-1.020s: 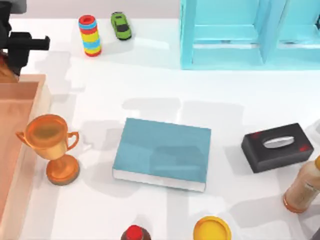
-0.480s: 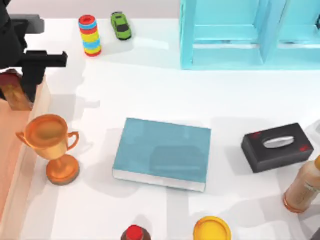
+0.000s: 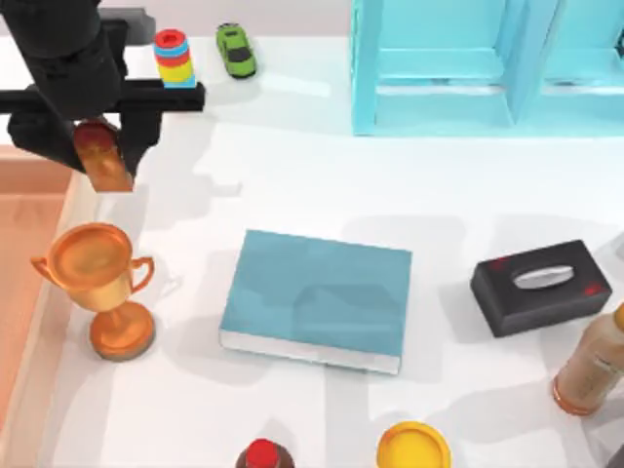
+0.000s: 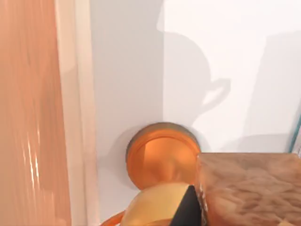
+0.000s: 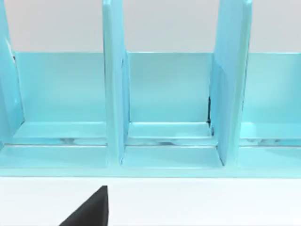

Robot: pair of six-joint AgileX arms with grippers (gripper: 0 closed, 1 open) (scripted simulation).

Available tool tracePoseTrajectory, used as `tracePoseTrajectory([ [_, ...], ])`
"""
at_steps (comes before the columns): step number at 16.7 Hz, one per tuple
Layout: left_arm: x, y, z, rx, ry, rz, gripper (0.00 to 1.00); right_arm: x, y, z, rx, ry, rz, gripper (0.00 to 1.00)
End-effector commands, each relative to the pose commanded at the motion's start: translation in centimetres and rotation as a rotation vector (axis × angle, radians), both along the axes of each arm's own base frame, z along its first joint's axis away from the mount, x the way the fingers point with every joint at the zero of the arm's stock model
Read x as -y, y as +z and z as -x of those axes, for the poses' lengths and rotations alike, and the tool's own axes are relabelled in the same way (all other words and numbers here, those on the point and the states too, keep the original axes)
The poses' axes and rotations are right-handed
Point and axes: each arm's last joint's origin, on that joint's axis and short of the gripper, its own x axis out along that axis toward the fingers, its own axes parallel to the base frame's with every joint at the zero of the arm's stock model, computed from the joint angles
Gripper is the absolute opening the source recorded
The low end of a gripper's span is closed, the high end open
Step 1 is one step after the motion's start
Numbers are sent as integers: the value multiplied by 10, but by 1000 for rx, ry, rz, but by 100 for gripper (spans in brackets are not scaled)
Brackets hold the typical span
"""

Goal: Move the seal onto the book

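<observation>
White tabletop: upper left of the top view, left gripper clamps the seal aloft. Carry it level, clear of the trophy, to the book at centre.

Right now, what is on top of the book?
Nothing rests on the book; its teal cover is bare apart from a faint shadow. The seal hangs in the left gripper above the table's left side, past the trophy. What lies under the book is hidden.

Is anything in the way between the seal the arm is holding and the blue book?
No. In the top view, bare white table lies between the seal, in the left gripper, and the book.
</observation>
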Motion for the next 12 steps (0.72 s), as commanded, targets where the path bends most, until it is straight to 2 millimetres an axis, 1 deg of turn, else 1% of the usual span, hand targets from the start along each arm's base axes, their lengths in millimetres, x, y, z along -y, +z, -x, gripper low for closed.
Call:
tracePoseTrajectory([
  [3,59,-25,-4,-10,2,7,0,0,0,0,0,0,0,100],
  [5,100,-44,1,-31,-1,5,0,0,0,0,0,0,0,100],
  [7,135,-62,11,-53,-3,0,0,0,0,0,0,0,0,100],
  [9,161,-76,22,-73,-5,-6,0,0,0,0,0,0,0,100],
  [10,169,-81,25,-80,-4,-9,0,0,0,0,0,0,0,100],
  [12,173,-84,28,-84,-4,-11,0,0,0,0,0,0,0,100],
])
